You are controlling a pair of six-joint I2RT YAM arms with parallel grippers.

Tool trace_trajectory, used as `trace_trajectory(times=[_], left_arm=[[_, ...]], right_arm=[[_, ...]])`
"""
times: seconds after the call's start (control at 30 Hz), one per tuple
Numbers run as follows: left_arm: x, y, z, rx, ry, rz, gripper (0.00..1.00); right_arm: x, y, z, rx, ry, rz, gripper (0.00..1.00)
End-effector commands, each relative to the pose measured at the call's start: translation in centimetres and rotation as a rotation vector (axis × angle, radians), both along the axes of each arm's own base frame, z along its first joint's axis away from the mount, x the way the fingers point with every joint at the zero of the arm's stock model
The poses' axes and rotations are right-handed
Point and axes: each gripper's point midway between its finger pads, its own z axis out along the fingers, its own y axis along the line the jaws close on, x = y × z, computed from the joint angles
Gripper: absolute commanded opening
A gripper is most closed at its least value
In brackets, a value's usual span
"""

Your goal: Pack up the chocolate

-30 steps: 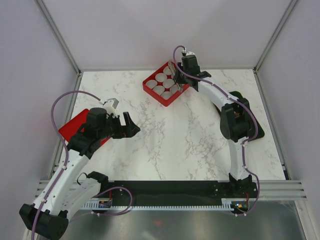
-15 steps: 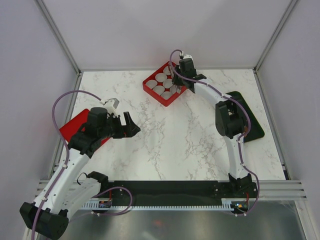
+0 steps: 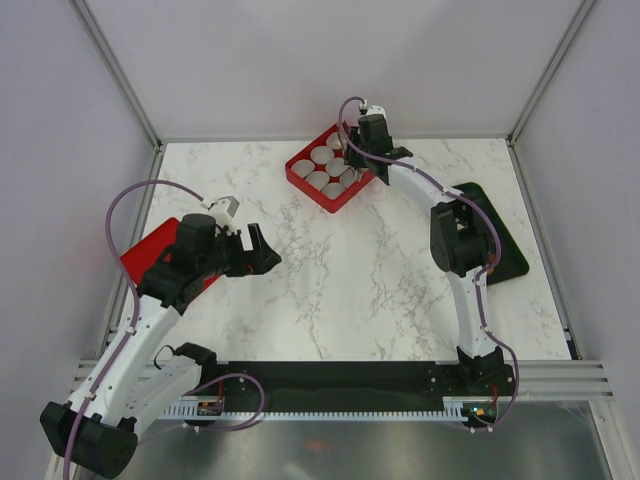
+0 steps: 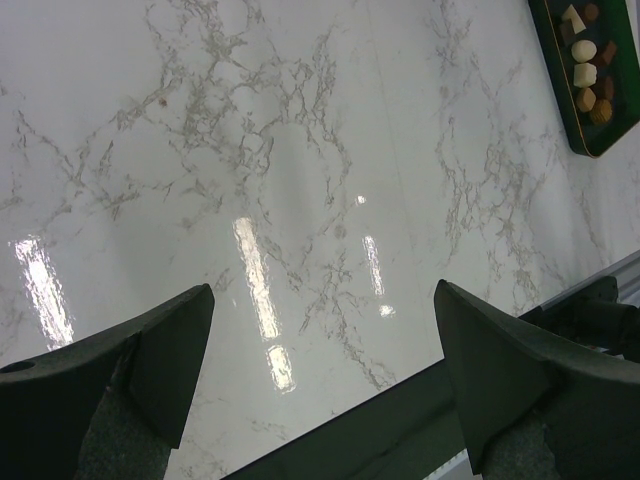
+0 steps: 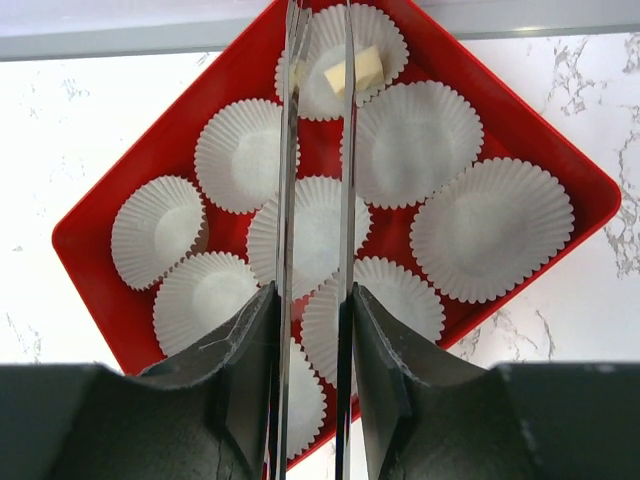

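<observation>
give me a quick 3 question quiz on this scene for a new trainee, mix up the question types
1. True or false: every paper cup in the red tray is empty.
2. What does the right tool grip? A) metal tweezers B) a paper cup C) nothing
3. Fill in: the left tool hovers over the marble table with its jaws ____.
Key: 1 false, the far-corner cup holds a pale chocolate piece. 2 A. 3 open.
</observation>
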Motion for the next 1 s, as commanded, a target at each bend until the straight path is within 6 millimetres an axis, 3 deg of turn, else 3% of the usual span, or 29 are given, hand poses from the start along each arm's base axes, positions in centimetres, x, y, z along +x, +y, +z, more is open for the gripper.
trace_trajectory(times=[0.0, 0.17, 0.3, 0.33, 0.37, 0.4, 0.53, 0.57, 0.63, 0.67, 0.73, 0.77, 0.8, 0.97], left_arm=[[0.5, -0.2, 0.8, 0.007, -0.056, -0.034, 1.0], [0.4, -0.2, 0.8, 0.006, -0.059, -0.034, 1.0], [0.3, -0.2, 1.0, 0.002, -0.064, -0.038, 1.0], [0.3, -0.2, 1.0, 0.0, -0.065, -0.039, 1.0], [0.2, -0.2, 1.0, 0.0, -0.065, -0.039, 1.0], [0.2, -0.3, 1.0, -0.003, -0.065, -0.042, 1.0], [0.1, -0.4, 1.2, -0.008, -0.069, -0.05, 1.0], [0.1, -0.4, 1.2, -0.009, -0.07, -0.051, 1.0], [0.0, -0.5, 1.3, -0.013, -0.071, -0.056, 1.0], [0.0, -0.5, 1.3, -0.014, -0.072, -0.057, 1.0], [-0.1, -0.5, 1.4, -0.017, -0.073, -0.061, 1.0], [-0.1, -0.6, 1.4, -0.018, -0.074, -0.062, 1.0], [-0.2, -0.7, 1.5, -0.021, -0.076, -0.066, 1.0], [-0.2, -0.8, 1.4, -0.027, -0.071, -0.075, 1.0]], right_arm=[[1.4, 0.5, 5.6, 0.032, -0.137, 0.001, 0.41], [-0.2, -0.3, 8.9, 0.031, -0.16, -0.003, 0.4], [-4.1, -2.5, 12.1, 0.015, -0.155, -0.024, 0.39], [-5.2, -3.4, 11.8, -0.011, -0.124, -0.034, 0.39], [-6.5, -4.6, 13.8, -0.023, -0.142, -0.056, 0.39], [-8.0, -5.7, 12.3, -0.063, -0.079, -0.066, 0.4], [-13.3, -9.8, 11.8, -0.13, 0.011, -0.108, 0.4], [-14.7, -11.3, 13.3, -0.12, -0.005, -0.131, 0.4], [-17.8, -13.3, 11.1, -0.158, 0.082, -0.146, 0.4], [-19.2, -14.8, 12.3, -0.146, 0.068, -0.172, 0.4], [-21.9, -16.4, 9.9, -0.154, 0.155, -0.188, 0.4], [-22.9, -17.9, 10.4, -0.139, 0.154, -0.217, 0.4], [-24.3, -18.7, 8.6, -0.145, 0.21, -0.224, 0.4], [-27.0, -22.7, 6.2, -0.163, 0.294, -0.293, 0.41]])
